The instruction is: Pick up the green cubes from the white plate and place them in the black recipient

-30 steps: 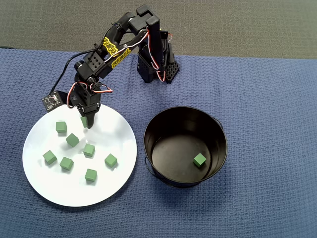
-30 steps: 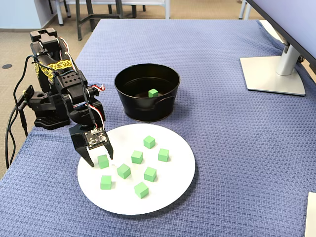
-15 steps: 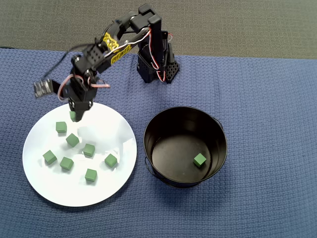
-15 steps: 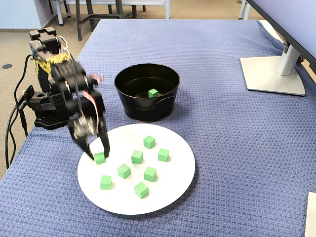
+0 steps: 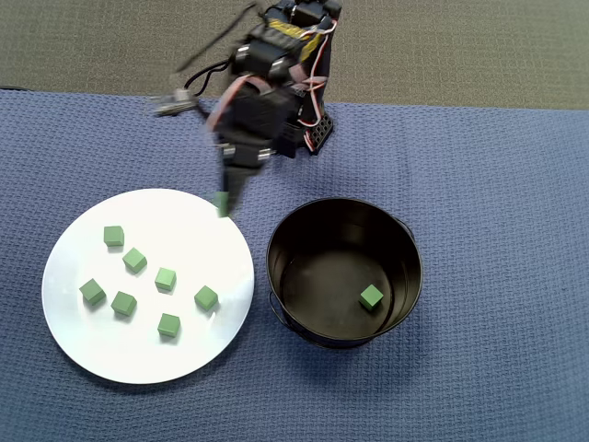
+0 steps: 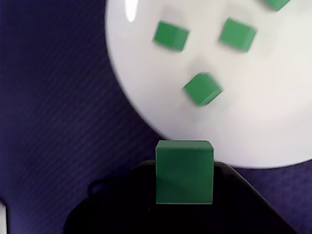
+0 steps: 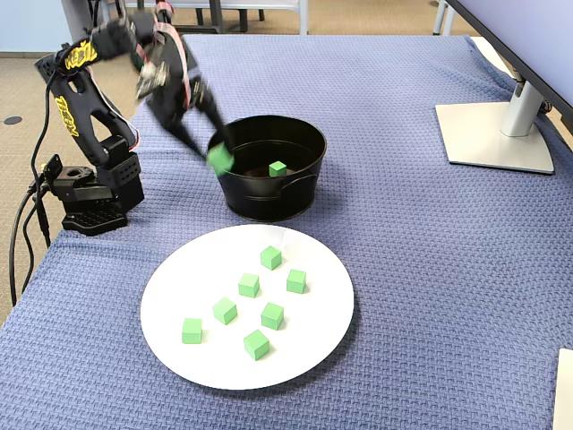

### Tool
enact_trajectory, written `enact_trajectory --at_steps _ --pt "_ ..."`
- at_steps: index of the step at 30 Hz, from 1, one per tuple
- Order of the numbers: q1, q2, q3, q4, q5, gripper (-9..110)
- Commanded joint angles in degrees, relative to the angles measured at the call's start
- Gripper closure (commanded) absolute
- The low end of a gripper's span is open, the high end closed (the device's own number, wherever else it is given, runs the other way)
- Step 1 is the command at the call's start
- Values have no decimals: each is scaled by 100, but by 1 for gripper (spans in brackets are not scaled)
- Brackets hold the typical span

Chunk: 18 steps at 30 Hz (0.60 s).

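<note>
My gripper is shut on one green cube, carried in the air between the white plate and the black recipient, blurred by motion. In the fixed view the gripper hangs with that cube just left of the pot's rim. The wrist view shows the cube held in the dark jaws of the gripper above the plate's edge. Several green cubes lie loose on the plate. One cube rests inside the pot.
The arm's base stands at the cloth's left edge in the fixed view. A monitor stand sits at the far right. The blue cloth ends at grey floor along the top of the overhead view.
The gripper has lifted a cube off the plate's upper rim and swung it up and toward the pot. The other cubes have not moved.
</note>
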Motion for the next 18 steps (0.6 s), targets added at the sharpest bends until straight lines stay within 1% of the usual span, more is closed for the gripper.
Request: enact_trajectory --at_steps 1,7,11,12,13,14,15,18 --pt "-1327 483 132 -325 958 102" --pt "-2496 202 483 -633 1485 102" --pt "-2812 62 817 -949 1617 102" --pt "-2856 53 844 -958 1573 99" --pt "-2900 35 861 -949 1485 88" --pt "-2918 26 844 -879 1424 72" --pt "-2900 18 800 -817 1354 64" --pt "-2646 9 562 -668 1151 60"
